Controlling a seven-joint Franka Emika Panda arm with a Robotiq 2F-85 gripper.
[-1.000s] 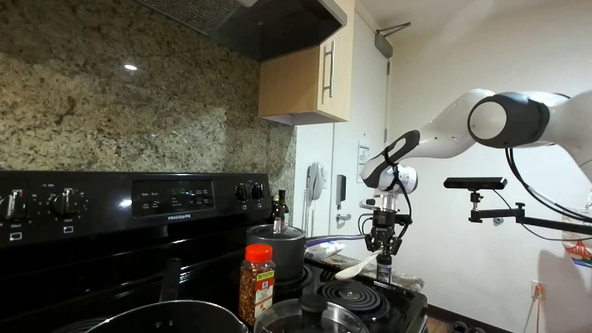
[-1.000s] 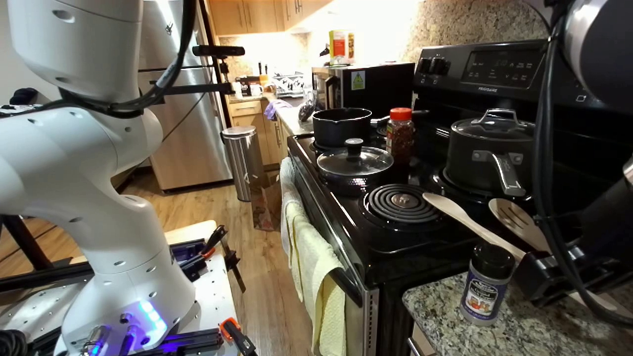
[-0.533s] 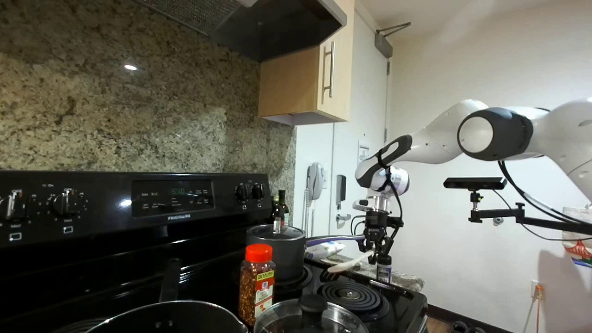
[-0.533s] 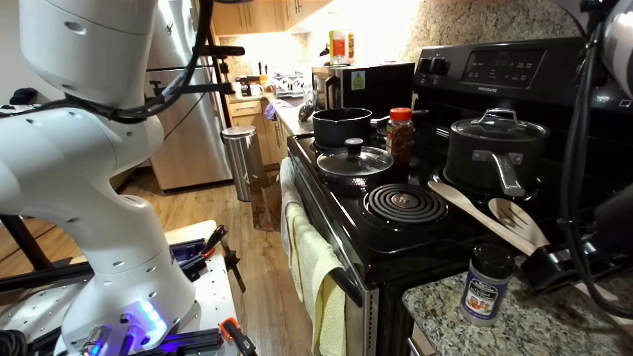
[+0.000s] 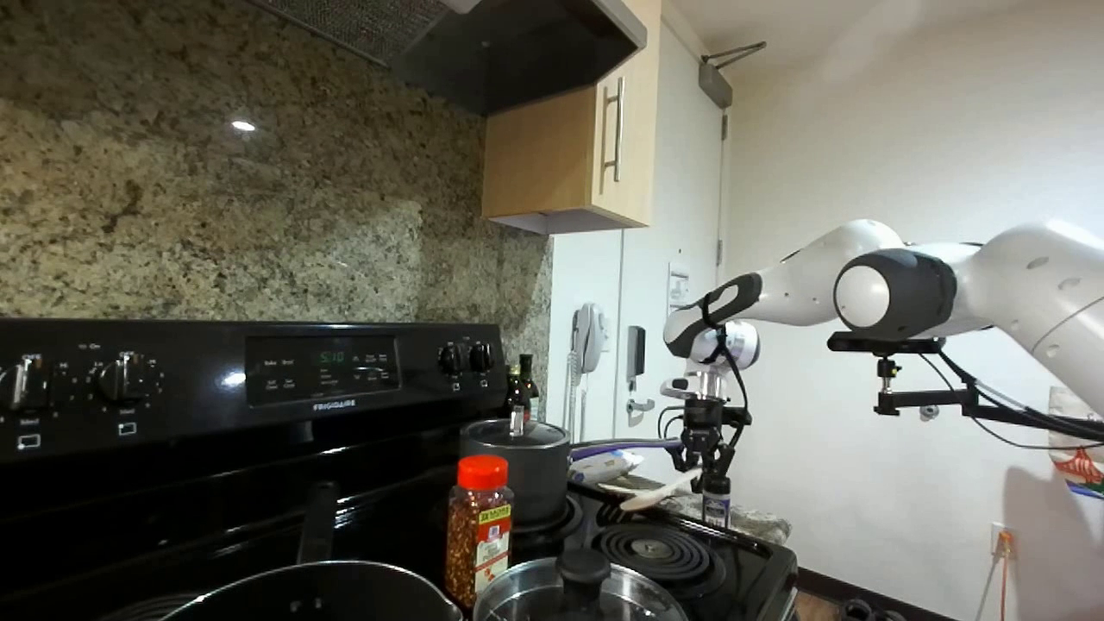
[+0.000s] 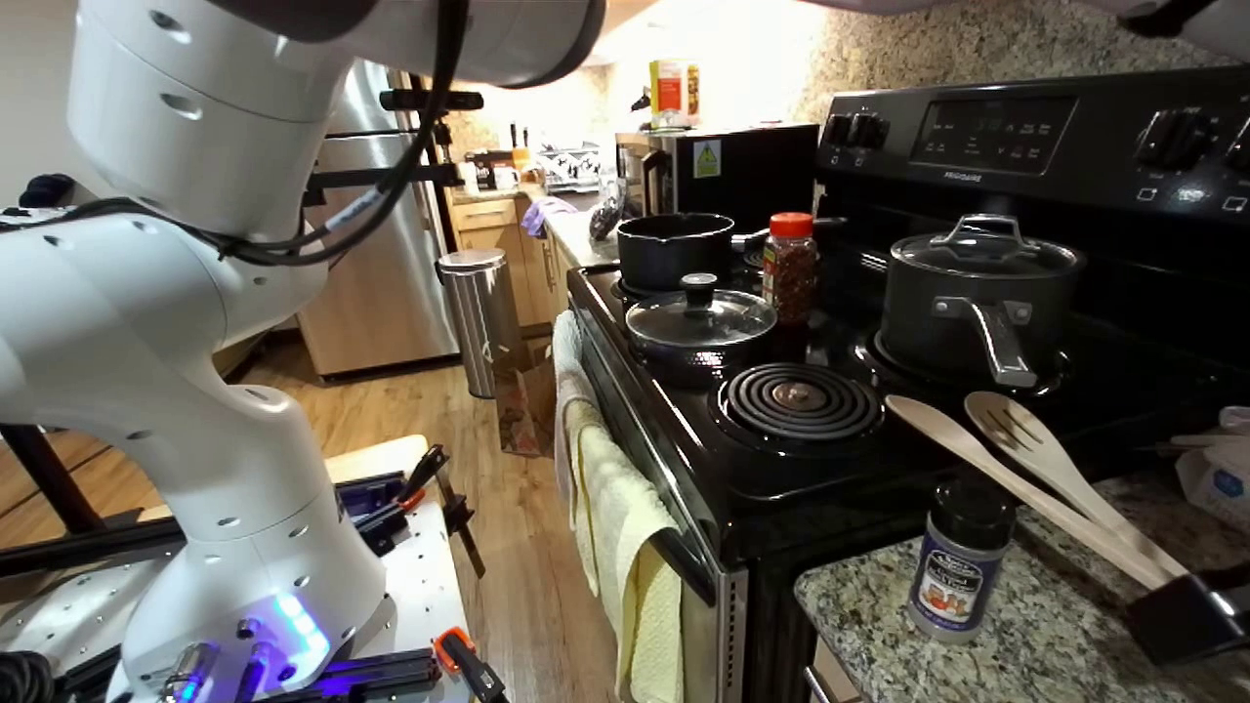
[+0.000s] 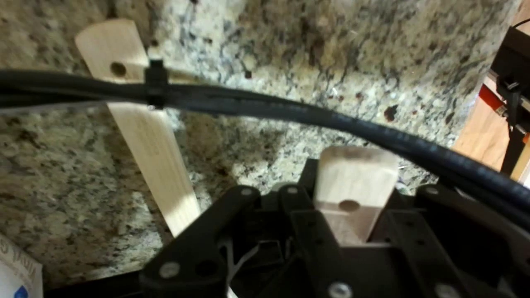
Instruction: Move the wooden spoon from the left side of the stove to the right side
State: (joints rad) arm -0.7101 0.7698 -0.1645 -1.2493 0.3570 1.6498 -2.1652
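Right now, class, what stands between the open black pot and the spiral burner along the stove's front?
A glass-lidded pan stands there on the stove, shown in an exterior view.

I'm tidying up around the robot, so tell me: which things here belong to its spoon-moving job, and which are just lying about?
For the job:
wooden spoon, held in the gripper
stove

Just lying about:
slotted spoon
small spice jar
red-capped jar
open pot
two lidded pots
yellow towel
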